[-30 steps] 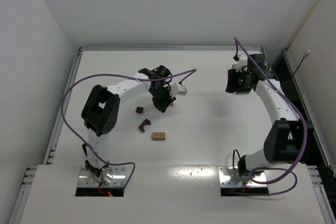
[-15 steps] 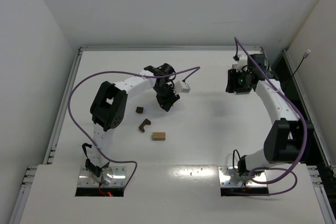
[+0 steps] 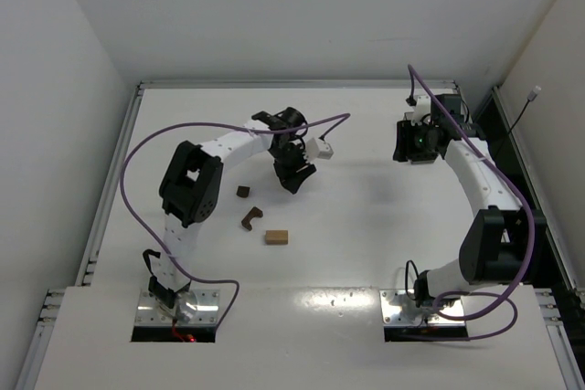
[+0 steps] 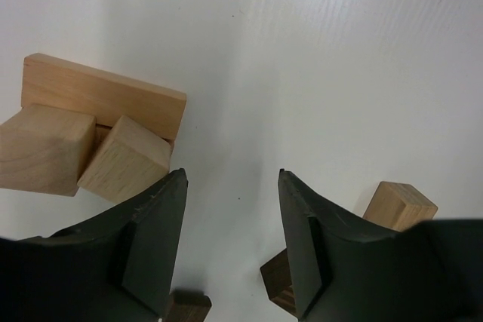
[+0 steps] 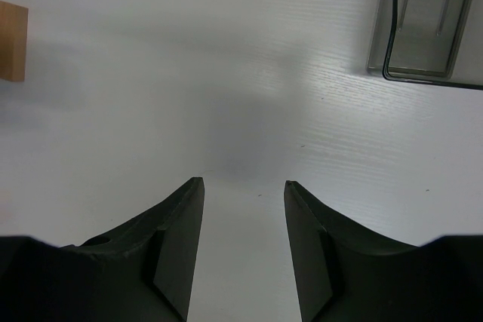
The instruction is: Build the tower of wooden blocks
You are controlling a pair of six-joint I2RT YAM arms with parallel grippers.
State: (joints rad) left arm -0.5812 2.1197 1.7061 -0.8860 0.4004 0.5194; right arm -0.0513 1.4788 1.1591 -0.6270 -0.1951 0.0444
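the left pincer (image 4: pixel 230 180) is hanging released over the bare table (image 4: pixel 339 50), with nothing between its jaws. just beside one finger, a tan bar (image 4: pixel 102 99) and two tan cubes (image 4: pixel 124 157) are sitting clustered together. a dark notched piece (image 3: pixel 250 217) and a tan block (image 3: pixel 276 237) are lying nearer the bases. the right pincer (image 5: pixel 243 183) is gaping too, grasping nothing.

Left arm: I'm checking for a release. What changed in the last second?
The left gripper shifted slightly right and opened; nothing sits between its jaws, and the tan block cluster lies beside it. The right gripper, dark cube, notched piece and tan bar stayed put.
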